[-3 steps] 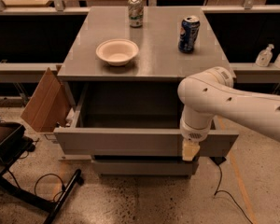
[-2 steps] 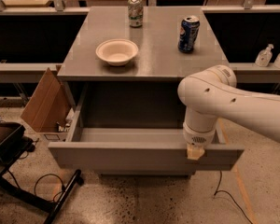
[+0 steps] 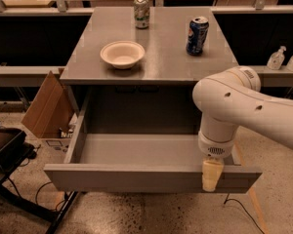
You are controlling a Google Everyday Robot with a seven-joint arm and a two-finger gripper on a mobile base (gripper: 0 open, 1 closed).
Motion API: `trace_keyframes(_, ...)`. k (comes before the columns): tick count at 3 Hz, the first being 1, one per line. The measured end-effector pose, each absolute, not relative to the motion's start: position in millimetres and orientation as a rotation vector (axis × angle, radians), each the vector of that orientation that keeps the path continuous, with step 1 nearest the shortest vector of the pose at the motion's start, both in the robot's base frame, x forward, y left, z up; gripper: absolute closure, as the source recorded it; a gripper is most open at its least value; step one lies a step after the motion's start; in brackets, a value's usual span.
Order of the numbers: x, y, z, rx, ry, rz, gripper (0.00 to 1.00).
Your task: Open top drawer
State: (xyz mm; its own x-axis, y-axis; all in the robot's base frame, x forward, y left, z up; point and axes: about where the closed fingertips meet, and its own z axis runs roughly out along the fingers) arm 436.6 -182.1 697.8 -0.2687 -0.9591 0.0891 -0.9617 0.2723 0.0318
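The top drawer (image 3: 136, 177) stands pulled far out of the grey cabinet, its flat handleless front toward me and its grey inner box (image 3: 136, 147) bare. My gripper (image 3: 211, 175) hangs from the white arm (image 3: 244, 106) over the right part of the drawer's front edge. One cream fingertip (image 3: 210, 177) lies down over the outside of the front panel, touching its top rim. The other finger is hidden.
On the cabinet top (image 3: 166, 57) stand a white bowl (image 3: 122, 54), a green-and-white can (image 3: 142, 11) and a blue can (image 3: 197, 35). A cardboard box (image 3: 46, 108) leans at the left. A black stand (image 3: 10, 155) and cables lie on the floor at left. Bottles (image 3: 278, 58) stand at right.
The drawer has slid out toward me, from partly open to far out. My gripper has moved up, and toward me with its front edge.
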Motion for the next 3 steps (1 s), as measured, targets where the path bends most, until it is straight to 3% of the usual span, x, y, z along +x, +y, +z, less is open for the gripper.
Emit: trace_keyframes(3, 460, -189, 718, 1.941, -2.527, 0.034, 0.00)
